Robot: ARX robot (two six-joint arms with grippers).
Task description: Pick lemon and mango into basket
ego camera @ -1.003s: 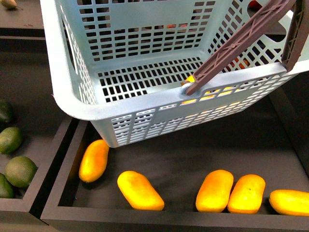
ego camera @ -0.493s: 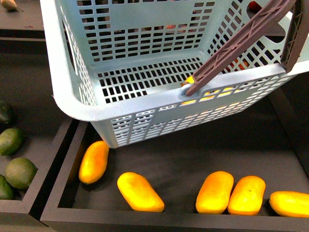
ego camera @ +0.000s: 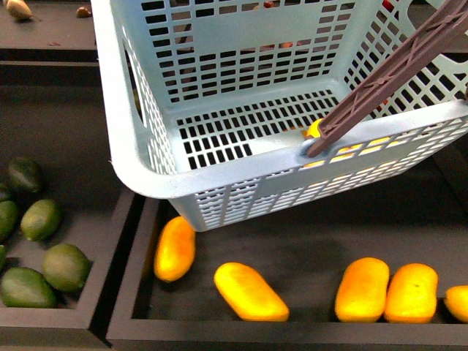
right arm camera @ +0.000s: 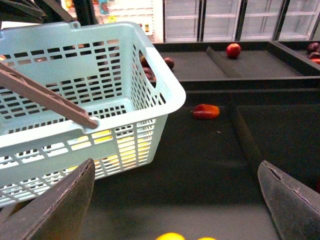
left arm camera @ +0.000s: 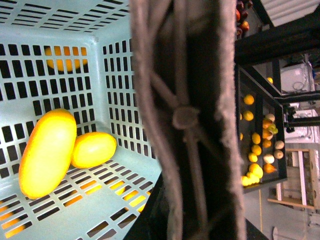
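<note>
Right gripper (right arm camera: pixel 175 200) fingers (right arm camera: pixel 55 205) spread wide, holding nothing, with the basket (right arm camera: pixel 165 95) just ahead of them; left gripper holds the basket by the brown handle (left arm camera: pixel 185 120), seen large in its wrist view. Basket hangs tilted above the mango tray (ego camera: pixel 307 333), avocados (ego camera: pixel 44 256) beside. Inside lie a mango (left arm camera: pixel 47 152), long axis upright in the left wrist view, touching a lemon (left arm camera: pixel 93 149).

Light falls from overhead in the front view: the light turquoise slotted plastic basket (ego camera: pixel 219 164) is evenly bright and sharp, while the black shelf trays (ego camera: pixel 307 241) beneath sit dim. In the left wrist view the brown ribbed swing handle (left arm camera: pixel 187 120) is a soft, out-of-focus mass at centre frame. The right wrist view's upper edge shows pale background glare; the dark finger (right arm camera: pixel 60 200) at its lower left is sharp.
</note>
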